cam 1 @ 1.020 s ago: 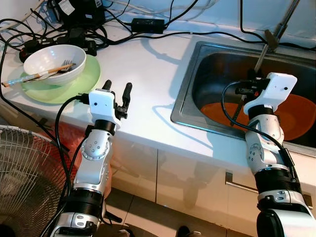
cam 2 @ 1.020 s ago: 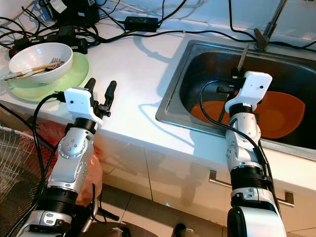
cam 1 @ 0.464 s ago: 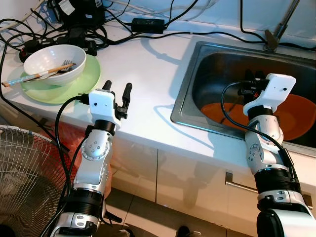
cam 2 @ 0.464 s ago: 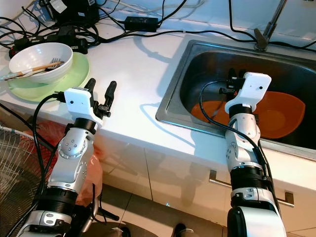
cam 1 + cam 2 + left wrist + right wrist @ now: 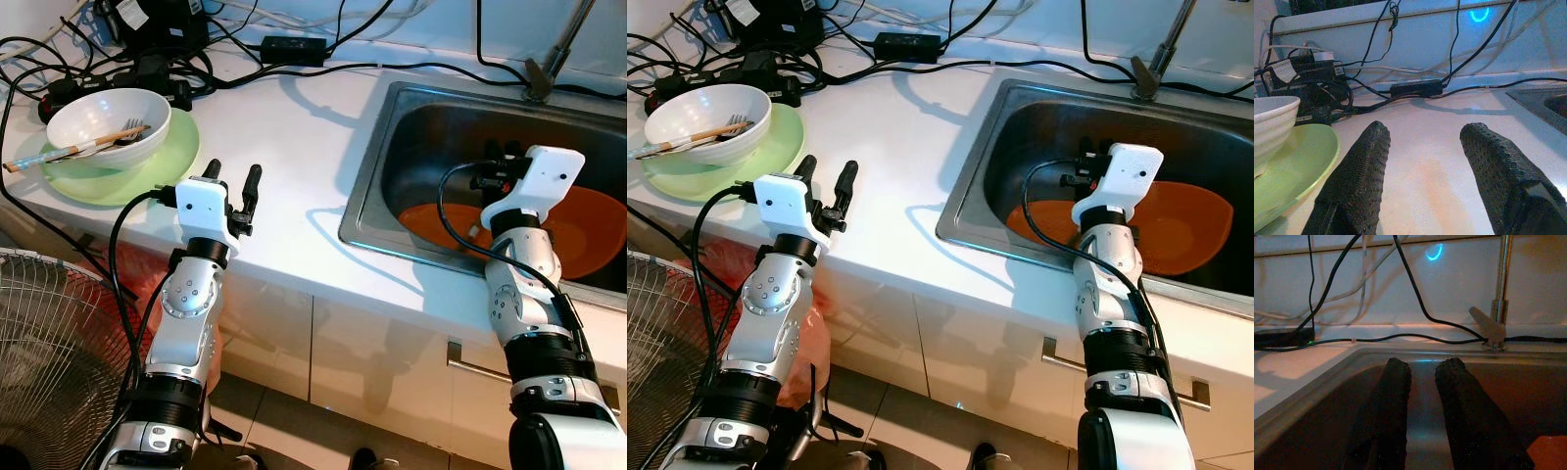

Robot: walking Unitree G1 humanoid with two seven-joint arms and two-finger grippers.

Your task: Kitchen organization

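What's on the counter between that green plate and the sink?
Bare white counter, apart from the left gripper hovering near its front edge, between green plate and sink, per the left eye view.

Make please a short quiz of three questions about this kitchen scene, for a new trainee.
1. True or false: the left gripper holds the white bowl.
2. Where does the orange bowl lie? A) on the countertop B) in the sink C) on the green plate
3. What rests inside the white bowl?

Key:
1. False; its fingers are spread and empty above the countertop.
2. B.
3. Chopsticks and a fork.
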